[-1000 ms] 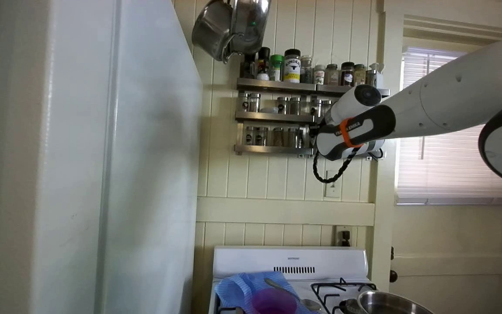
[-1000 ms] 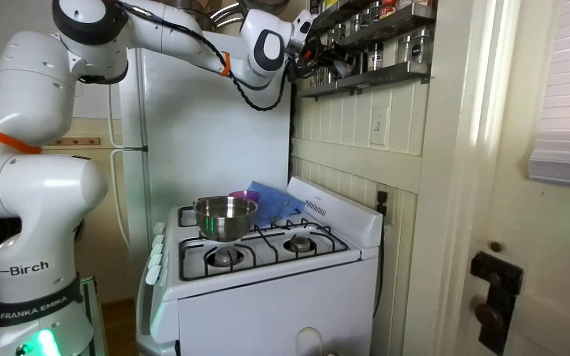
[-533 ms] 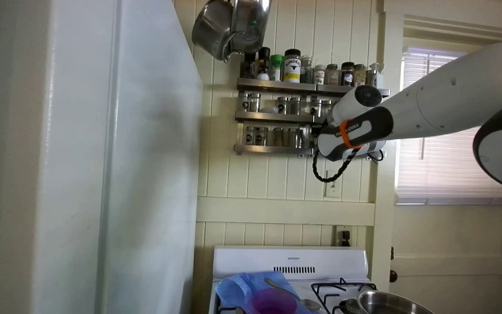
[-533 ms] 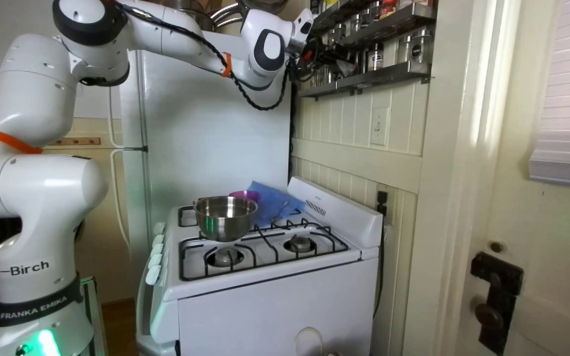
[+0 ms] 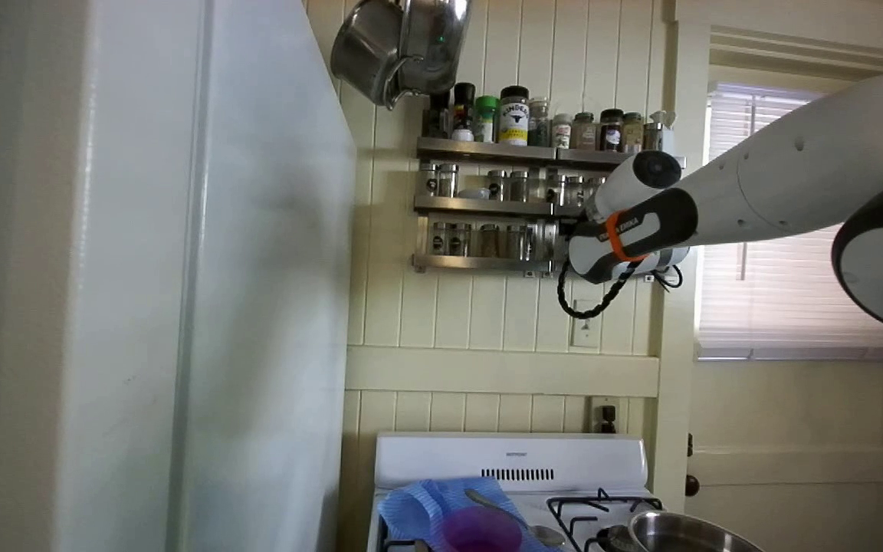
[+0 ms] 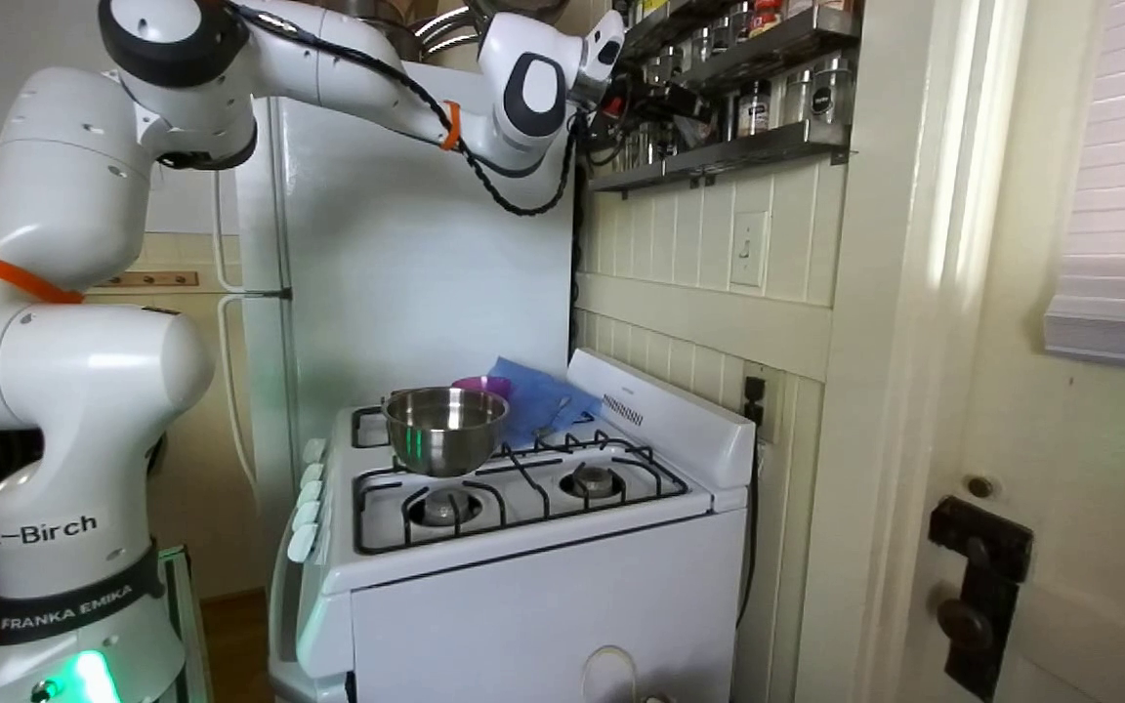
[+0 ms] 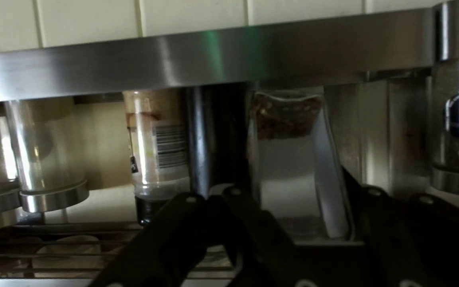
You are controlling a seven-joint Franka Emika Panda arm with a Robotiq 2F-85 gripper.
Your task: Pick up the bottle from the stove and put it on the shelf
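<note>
In the upside-down wrist view, the gripper (image 7: 303,207) is filling the lower part of the frame and is gripping the bottle (image 7: 287,171), its dark fingers (image 7: 387,227) standing partway apart with the bottle between them. The bottle is appearing right of centre, showing pale, clear sides and reddish-brown contents at its upper end, close below the metal-fronted shelf (image 7: 173,63); the view is leaving unclear whether the two are touching. A dark cylinder (image 7: 217,135) is standing just left of the bottle, a barcoded jar (image 7: 157,147) is showing farther left, and a round-labelled jar (image 7: 458,119) is showing at the right edge. In an exterior view, the robot arm (image 6: 284,68) is spanning the upper left and top of the frame, with the gripper near the shelf's lowest tier at the upper right. In both exterior views the shelf is carrying rows of jars (image 5: 514,123), and the stove (image 6: 543,615) is sitting low in the middle of the frame, bearing a metal bowl (image 6: 445,434), a blue cloth (image 6: 528,405), a purple bowl (image 5: 481,529) and a spoon (image 5: 545,534).
</note>
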